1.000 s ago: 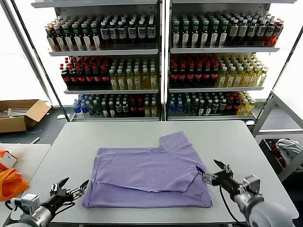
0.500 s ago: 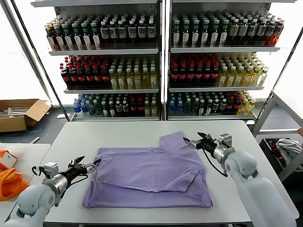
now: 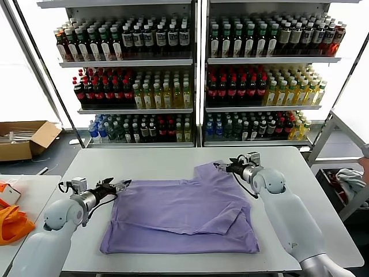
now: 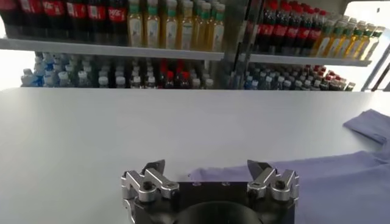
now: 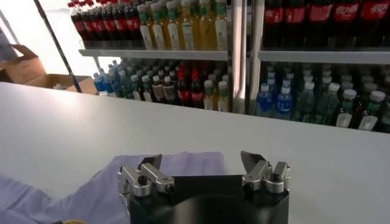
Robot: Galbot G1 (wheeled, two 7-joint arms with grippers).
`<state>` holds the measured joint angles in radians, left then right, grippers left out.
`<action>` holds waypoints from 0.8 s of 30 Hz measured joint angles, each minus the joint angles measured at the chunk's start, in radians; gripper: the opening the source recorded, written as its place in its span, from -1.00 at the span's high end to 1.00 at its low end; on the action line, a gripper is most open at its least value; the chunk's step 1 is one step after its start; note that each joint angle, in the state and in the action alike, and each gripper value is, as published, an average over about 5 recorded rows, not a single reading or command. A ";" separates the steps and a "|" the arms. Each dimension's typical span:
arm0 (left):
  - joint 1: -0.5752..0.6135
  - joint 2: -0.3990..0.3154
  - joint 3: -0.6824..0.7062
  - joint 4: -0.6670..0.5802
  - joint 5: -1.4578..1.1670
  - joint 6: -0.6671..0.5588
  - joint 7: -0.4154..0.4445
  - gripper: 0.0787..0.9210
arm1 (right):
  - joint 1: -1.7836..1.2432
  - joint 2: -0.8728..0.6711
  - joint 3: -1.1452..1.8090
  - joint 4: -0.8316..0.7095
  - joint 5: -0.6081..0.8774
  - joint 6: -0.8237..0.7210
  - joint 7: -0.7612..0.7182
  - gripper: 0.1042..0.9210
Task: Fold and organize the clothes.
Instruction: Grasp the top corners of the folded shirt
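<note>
A lavender T-shirt [image 3: 181, 216] lies flat on the grey table [image 3: 150, 161], partly folded, with one sleeve sticking out at the far right. My left gripper [image 3: 121, 184] is open just over the shirt's far left corner; that corner [image 4: 244, 173] shows between its jaws in the left wrist view. My right gripper [image 3: 222, 167] is open just above the far right sleeve [image 5: 183, 161], whose edge lies under its jaws in the right wrist view.
Shelves of bottled drinks [image 3: 196, 75] stand behind the table. An orange fabric item [image 3: 11, 222] lies on a side table at the left. A cardboard box [image 3: 26, 138] sits on the floor at the left. A white-grey cloth bundle [image 3: 349, 179] lies in a cart at the right.
Both arms have moved from the table's near edge to the shirt's far side: the left gripper to the far left corner, the right gripper to the far right sleeve. The shirt has not moved.
</note>
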<state>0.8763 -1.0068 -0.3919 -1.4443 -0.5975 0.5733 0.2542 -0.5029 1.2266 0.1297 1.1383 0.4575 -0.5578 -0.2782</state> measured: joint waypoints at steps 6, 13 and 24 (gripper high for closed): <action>-0.016 0.005 0.033 0.023 0.000 0.001 0.005 -0.55 | 0.008 0.015 -0.018 -0.027 -0.005 -0.002 0.000 -0.70; -0.006 0.003 0.037 0.032 0.003 -0.004 0.014 -0.06 | 0.005 0.013 -0.031 -0.031 0.001 -0.002 0.002 -0.24; 0.007 0.007 0.040 0.031 0.003 -0.011 0.028 0.66 | -0.014 0.021 -0.021 0.001 0.031 -0.007 0.020 0.50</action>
<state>0.8834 -0.9994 -0.3518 -1.4135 -0.5949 0.5624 0.2818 -0.5169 1.2475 0.1084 1.1392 0.4881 -0.5646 -0.2582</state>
